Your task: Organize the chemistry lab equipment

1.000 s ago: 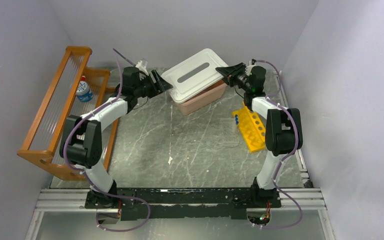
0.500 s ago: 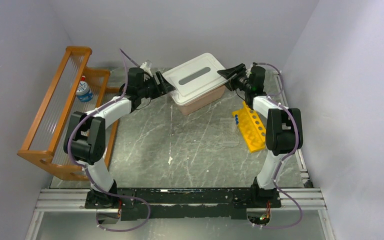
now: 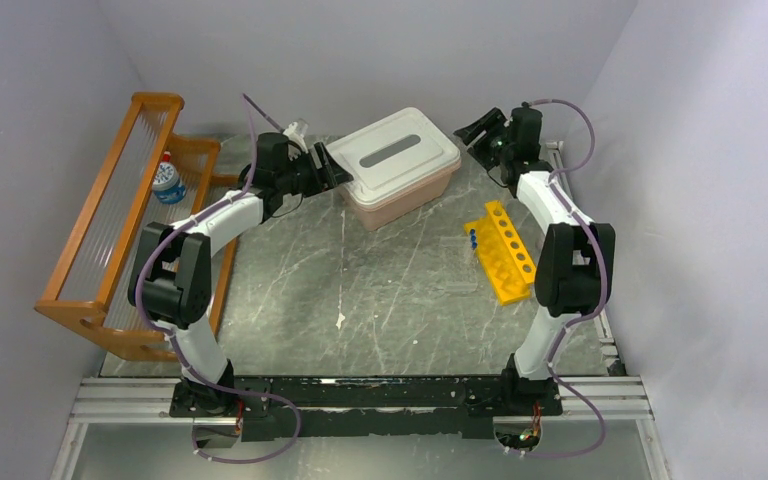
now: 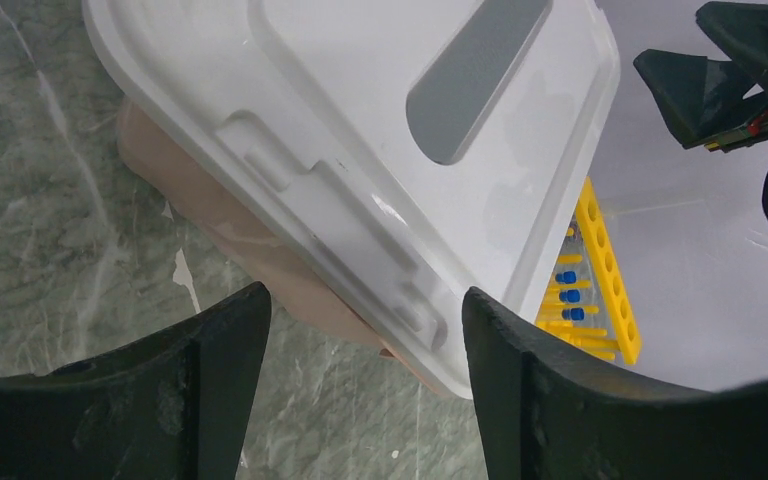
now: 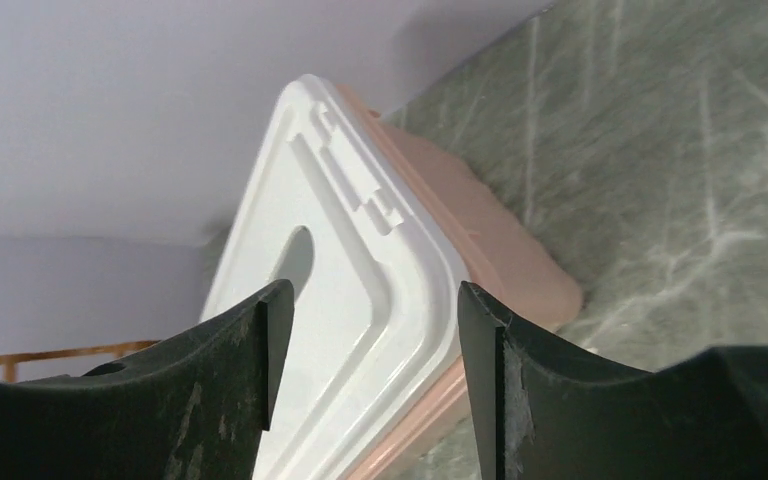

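A pink box [image 3: 410,197] with a white lid [image 3: 395,155] on it stands at the back middle. My left gripper [image 3: 334,170] is open at the lid's left edge; in the left wrist view [image 4: 365,300] the lid [image 4: 360,120] lies beyond the fingers, untouched. My right gripper [image 3: 476,133] is open, apart from the lid's right corner; its wrist view [image 5: 372,290] looks onto the lid [image 5: 330,300]. Blue-capped tubes [image 3: 473,238] sit in a yellow rack [image 3: 505,255]. Glasses, scissors, forceps, rubber tube and packet are out of view.
An orange slatted shelf [image 3: 100,230] stands along the left wall, holding a small blue-and-white bottle [image 3: 167,178]. The rack is on the right, near the right arm. Purple-grey walls close in on three sides.
The lid, skewed and raised between both grippers a second ago, now sits square on the box. My right gripper has let go and drawn back to the right. The left gripper stayed at the lid's edge.
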